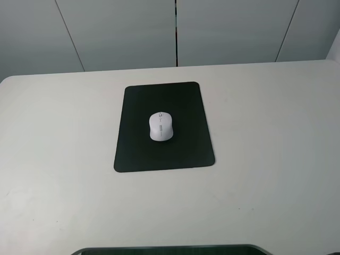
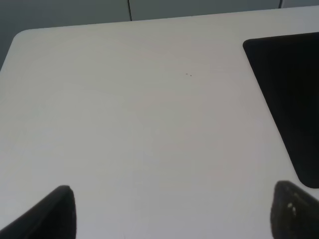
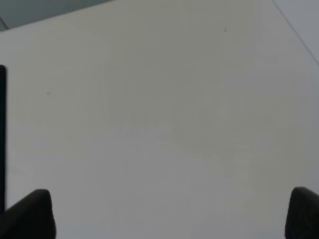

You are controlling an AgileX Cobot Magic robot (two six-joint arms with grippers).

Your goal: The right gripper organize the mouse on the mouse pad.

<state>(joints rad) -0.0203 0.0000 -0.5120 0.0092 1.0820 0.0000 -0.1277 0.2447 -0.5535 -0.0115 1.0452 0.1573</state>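
The white mouse (image 1: 160,126) lies near the middle of the black mouse pad (image 1: 183,149), its length running front to back. The pad lies flat on the white table, a little left of centre. Neither arm shows in the exterior high view. In the right wrist view the right gripper (image 3: 172,216) is open and empty over bare table, with a sliver of the mouse pad (image 3: 2,134) at the frame's edge. In the left wrist view the left gripper (image 2: 174,214) is open and empty, with part of the mouse pad (image 2: 289,99) beside it. The mouse is out of both wrist views.
The white table (image 1: 276,159) has a rounded far left corner and meets a grey panelled wall (image 1: 175,32) at the back. A dark curved edge (image 1: 170,248) shows at the table's front.
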